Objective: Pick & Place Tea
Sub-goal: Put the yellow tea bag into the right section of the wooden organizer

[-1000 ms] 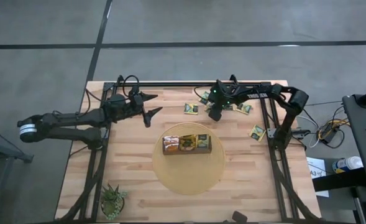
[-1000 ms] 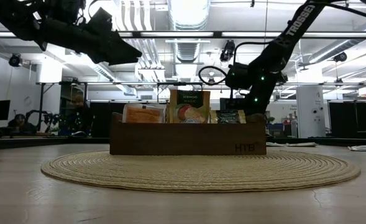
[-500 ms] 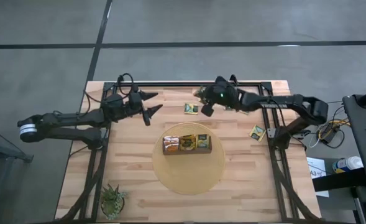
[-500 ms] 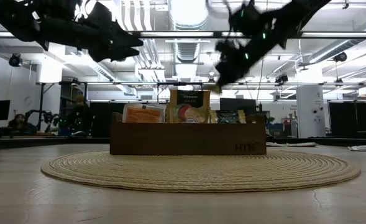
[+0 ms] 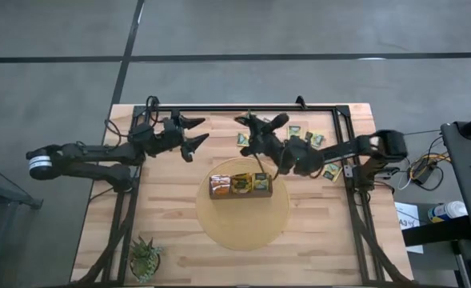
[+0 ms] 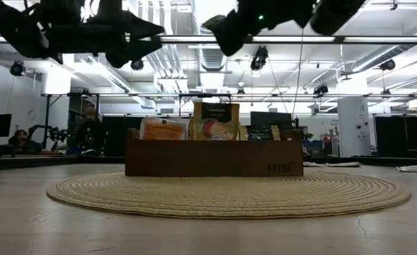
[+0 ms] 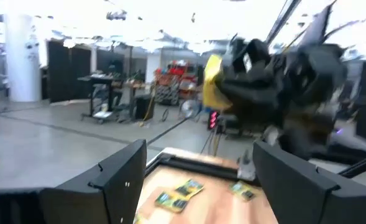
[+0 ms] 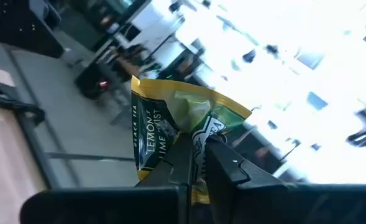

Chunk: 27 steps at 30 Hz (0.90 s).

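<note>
Above a pale wooden table [image 5: 171, 232] on grey floor, the high view shows a round woven mat [image 5: 243, 220] near the middle carrying a long dark box [image 5: 241, 186] with sachets standing in it. The right gripper [image 5: 261, 134] is up over the far half of the table beside the mat's far edge; loose tea sachets [image 5: 311, 139] lie on bare wood toward the far right, one more [image 5: 331, 170] by the right frame rail. The left gripper [image 5: 193, 138], fingers spread wide, hangs over the far left, well apart from the box. A small green plant [image 5: 145, 258] sits at the near left corner — the near half of the table is otherwise open wood.

At table height, the box [image 6: 214, 157] rests on the mat [image 6: 229, 193], sachets [image 6: 216, 120] upright inside, both arms high overhead; behind lies a workshop hall with ceiling lights.

From the left wrist, spread fingers [image 7: 117, 180] frame the table's far edge and a few loose sachets [image 7: 176, 194].

From the right wrist, fingers [image 8: 223, 163] pressed together pinch a green-and-yellow sachet [image 8: 170, 121] — held aloft against the bright ceiling
</note>
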### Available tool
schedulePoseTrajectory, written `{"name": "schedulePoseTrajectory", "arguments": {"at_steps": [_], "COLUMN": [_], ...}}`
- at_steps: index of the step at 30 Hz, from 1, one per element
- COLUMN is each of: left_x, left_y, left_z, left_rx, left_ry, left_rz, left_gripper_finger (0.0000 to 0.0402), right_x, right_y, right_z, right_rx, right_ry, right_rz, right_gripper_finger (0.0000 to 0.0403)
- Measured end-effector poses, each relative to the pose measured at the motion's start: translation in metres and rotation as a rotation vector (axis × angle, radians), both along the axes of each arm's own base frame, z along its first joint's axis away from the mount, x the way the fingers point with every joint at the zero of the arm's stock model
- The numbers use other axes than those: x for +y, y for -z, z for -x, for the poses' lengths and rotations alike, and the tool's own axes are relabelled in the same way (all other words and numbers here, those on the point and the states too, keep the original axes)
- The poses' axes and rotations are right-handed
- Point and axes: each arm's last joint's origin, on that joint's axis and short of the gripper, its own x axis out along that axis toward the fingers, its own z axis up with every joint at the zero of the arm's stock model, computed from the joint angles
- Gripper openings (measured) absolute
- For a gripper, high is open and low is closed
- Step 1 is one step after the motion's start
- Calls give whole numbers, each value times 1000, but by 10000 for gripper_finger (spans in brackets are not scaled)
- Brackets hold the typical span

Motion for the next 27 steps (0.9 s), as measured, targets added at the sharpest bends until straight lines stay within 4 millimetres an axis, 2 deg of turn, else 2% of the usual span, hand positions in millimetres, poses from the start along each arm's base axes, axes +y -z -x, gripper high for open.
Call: {"name": "schedulePoseTrajectory", "arguments": {"at_steps": [4,9,18,23,27], "left_x": [-2,-2,1,1,1], "left_y": [2,2,4,4,5], "left_z": [-1,-7,-15,-15,-15], "left_rx": [-68,-74,-65,-69,-66], "left_ry": [55,114,120,115,111], "left_rz": [7,18,28,27,16], "left_gripper_finger": [287,275,270,266,236], "right_x": [4,8,14,19,21], "right_y": [16,28,25,21,22], "right_z": [-19,-46,-86,-92,-93], "right_rx": [49,55,46,27,29], "right_ry": [42,40,0,-39,-51], "right_rz": [85,111,202,221,216], "right_gripper_finger": [18,18,18,18,18]}}
